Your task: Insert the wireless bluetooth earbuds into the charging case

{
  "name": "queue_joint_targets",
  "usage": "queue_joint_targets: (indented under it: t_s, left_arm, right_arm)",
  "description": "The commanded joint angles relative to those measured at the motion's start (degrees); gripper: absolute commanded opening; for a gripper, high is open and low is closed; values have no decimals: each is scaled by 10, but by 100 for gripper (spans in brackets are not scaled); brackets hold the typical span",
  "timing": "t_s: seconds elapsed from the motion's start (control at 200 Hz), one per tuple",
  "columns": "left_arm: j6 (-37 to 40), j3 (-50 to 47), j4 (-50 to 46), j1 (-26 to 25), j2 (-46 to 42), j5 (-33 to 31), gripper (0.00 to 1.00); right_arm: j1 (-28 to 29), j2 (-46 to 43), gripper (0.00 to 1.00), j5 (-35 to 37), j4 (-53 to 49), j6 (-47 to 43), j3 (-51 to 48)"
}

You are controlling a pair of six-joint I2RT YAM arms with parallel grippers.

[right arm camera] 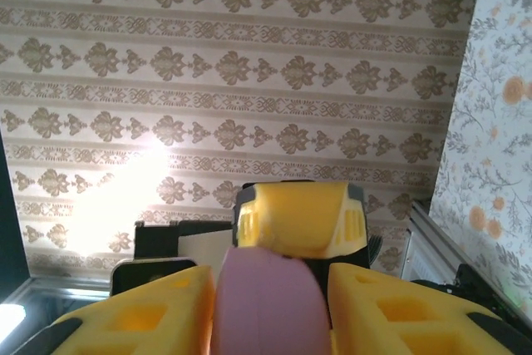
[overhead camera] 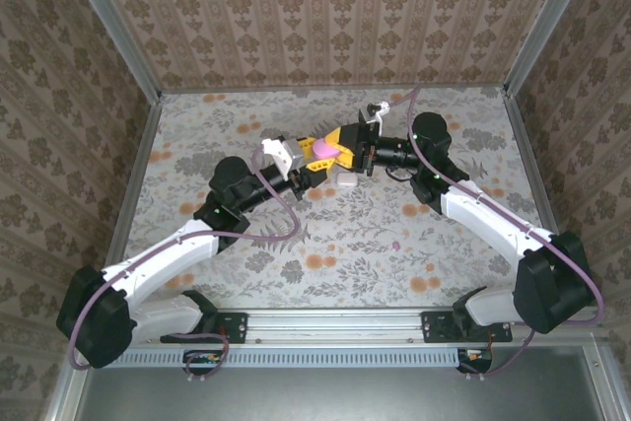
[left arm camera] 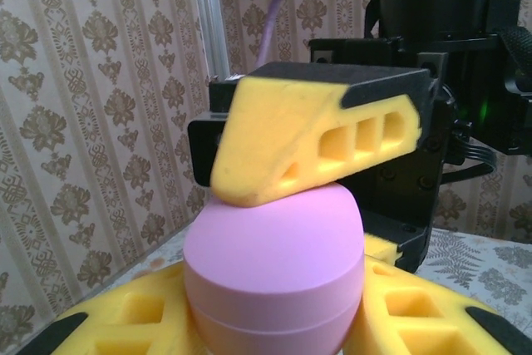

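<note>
Pink charging case (overhead camera: 324, 152) is hanging above mid-table, gripped by both arms. The left gripper (left arm camera: 274, 318) is clamping its sides and the right gripper (right arm camera: 266, 309) is pinching it too. The case's seam is running level, dome upward. One tiny pink earbud (overhead camera: 396, 244) is lying on the table (overhead camera: 473, 125), well apart, too small to tell its long axis.

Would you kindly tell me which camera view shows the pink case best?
The left wrist view: the pink case is large and sharp there, with its seam plain to see. The right wrist view shows it blurred and cropped at the bottom edge; the top view shows it as a small pink spot.
</note>
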Motion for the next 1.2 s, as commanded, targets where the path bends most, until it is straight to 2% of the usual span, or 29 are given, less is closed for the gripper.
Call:
queue_joint_targets:
  t_s: [0.0, 0.06, 0.165, 0.22, 0.295, 0.42, 0.53, 0.66, 0.77, 0.88, 1.19]
  left_arm:
    - [-4, 12, 17, -9, -2, 20, 35]
    - [-3, 11, 15, -8, -2, 19, 35]
    - [-3, 12, 15, -9, -2, 20, 35]
    - [-2, 11, 14, -9, -2, 19, 34]
    - [-2, 10, 15, -8, -1, 18, 35]
    - [-3, 9, 16, -9, -2, 20, 34]
    - [-4, 8, 15, -9, -4, 20, 35]
    - [-2, 7, 11, -8, -9, 17, 35]
    - [-2, 7, 11, -8, -9, 13, 35]
    - [-4, 8, 12, -9, -8, 16, 35]
    - [-7, 13, 10, -9, -4, 24, 34]
  right_arm:
    - [2, -18, 44, 25, -65, -48, 7]
    - [-1, -25, 48, 29, -86, -64, 10]
    - [-8, -36, 49, 36, -123, -92, 15]
    - [-13, -42, 55, 42, -144, -111, 18]
    - [-19, -56, 56, 56, -184, -141, 25]
    - [-35, -71, 61, 63, -280, -242, 56]
    - [-47, -83, 62, 62, -361, -364, 86]
    - [-47, -86, 61, -9, -437, -480, 127]
    - [-46, -91, 62, -21, -511, -562, 139]
    - [-45, -91, 62, -8, -555, -593, 146]
    - [-39, -73, 61, -8, -547, -586, 153]
